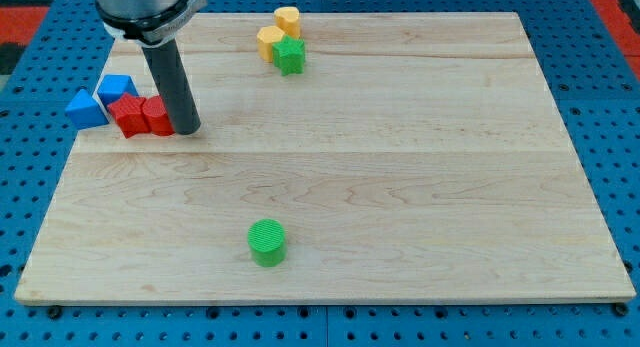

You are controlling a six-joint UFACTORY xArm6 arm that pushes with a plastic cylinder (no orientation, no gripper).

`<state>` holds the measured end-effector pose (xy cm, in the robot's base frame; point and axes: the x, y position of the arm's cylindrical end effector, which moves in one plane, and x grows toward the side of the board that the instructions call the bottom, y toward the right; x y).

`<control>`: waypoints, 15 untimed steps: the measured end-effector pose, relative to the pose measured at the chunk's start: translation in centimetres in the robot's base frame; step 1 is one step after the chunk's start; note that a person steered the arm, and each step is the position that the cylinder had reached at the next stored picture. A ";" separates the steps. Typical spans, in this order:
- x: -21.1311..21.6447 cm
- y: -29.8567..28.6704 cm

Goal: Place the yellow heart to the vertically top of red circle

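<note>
Wooden board (400,187) w/ blocks. Yellow heart (269,40) at 12 o'clock, touching green star (290,55) & 2nd yellow block (288,20). At 10: two red blocks (140,116), shapes unclear, beside two blue ones (100,99). My tip (186,130) touching right red block, holding nothing. Green cylinder (267,241) at 6.

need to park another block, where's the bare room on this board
Bare: the board's whole right side, and the middle band between the green star and green cylinder. Crowded: the upper-left edge, where my tip touches the red blocks beside two blue blocks.

Green cylinder (267,241) — green star (290,55), blue blocks (100,100).
</note>
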<state>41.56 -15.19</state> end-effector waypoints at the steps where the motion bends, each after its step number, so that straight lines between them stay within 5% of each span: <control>1: -0.6 9.7; 3: -14.7 21.7; 4: -22.0 19.9; 7: -21.2 7.3; 13: -18.0 7.2; 15: -15.5 2.2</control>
<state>26.10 -12.94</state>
